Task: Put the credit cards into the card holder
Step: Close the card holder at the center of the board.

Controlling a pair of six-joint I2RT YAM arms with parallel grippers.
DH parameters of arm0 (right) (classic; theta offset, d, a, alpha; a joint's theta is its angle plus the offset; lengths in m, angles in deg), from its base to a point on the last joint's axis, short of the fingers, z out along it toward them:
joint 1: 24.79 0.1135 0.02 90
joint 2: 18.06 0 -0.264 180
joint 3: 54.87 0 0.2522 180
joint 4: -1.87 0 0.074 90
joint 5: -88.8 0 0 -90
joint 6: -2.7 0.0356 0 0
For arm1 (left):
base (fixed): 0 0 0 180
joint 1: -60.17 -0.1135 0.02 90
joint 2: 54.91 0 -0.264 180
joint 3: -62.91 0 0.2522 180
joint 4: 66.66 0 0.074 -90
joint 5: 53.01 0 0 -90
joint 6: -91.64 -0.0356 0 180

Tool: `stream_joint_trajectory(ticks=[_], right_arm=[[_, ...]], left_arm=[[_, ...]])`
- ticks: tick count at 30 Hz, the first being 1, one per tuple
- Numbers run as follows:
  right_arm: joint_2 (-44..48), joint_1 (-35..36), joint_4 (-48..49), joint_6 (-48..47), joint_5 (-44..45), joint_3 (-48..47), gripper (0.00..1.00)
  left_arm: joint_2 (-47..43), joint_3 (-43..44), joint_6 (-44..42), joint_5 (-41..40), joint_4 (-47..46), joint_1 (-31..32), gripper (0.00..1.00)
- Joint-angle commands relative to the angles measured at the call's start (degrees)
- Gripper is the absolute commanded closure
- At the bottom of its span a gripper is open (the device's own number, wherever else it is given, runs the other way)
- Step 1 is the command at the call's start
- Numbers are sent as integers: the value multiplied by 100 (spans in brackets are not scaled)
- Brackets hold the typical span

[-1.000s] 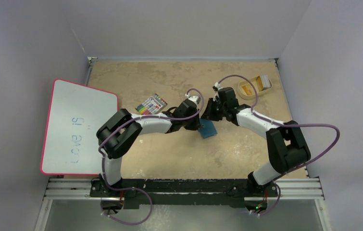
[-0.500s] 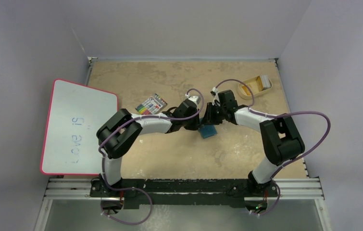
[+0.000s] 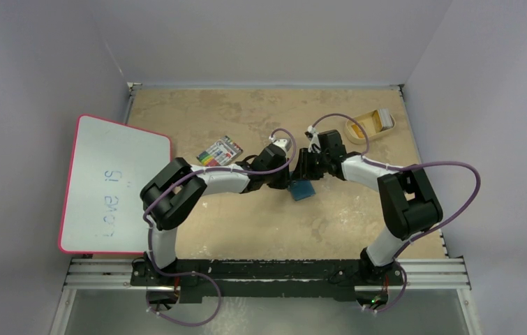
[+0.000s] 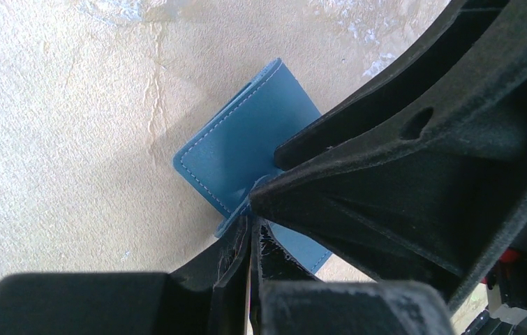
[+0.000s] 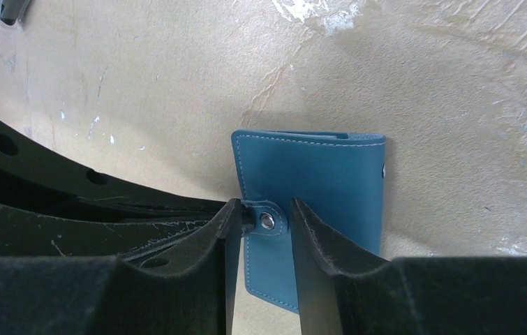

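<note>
Top external: finds the card holder (image 3: 303, 190) lying on the table (image 3: 246, 230) near centre, its far corner covered by the left gripper (image 3: 287, 183) and right gripper (image 3: 304, 172), which meet nose to nose over it. Cannot read either pincer's gap from here, too small. Shows a shallow tan tray (image 3: 350, 130) at far right holding the credit cards (image 3: 384, 118), orange-yellow and whitish, count unclear. Also takes in a striped pack (image 3: 220, 151) beyond the left arm and a whiteboard (image 3: 114, 183) at the table's left edge, seen in neither wrist view

Left wrist: looks down on the card holder's teal cover (image 4: 246, 150), lower part cut off behind black fingers. Left gripper's own fingers (image 4: 232, 258) pressed together, pinching the holder's near edge. Right of frame blocked by the right gripper's bulk

Right wrist: gives the clearest look. Holder folded closed and flat, inside hidden. Snap tab (image 5: 267, 221) with its metal stud sits between the right gripper's fingers (image 5: 313, 237), which stand apart; contact with the tab hard to judge. Left gripper's finger pokes in from the left, tip at the tab
</note>
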Motion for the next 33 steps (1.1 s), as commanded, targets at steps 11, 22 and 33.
stream_joint_trajectory(ticks=[11,22,33], right_arm=[[-340,-65,188,-186,-891,373,75],[-229,-65,283,-159,-1097,477,100],[320,-67,149,-407,-403,461,100]], left_arm=[[163,54,-118,-187,123,0,99],[176,48,-132,-240,141,0,99],[-385,-75,135,-348,167,-158,89]])
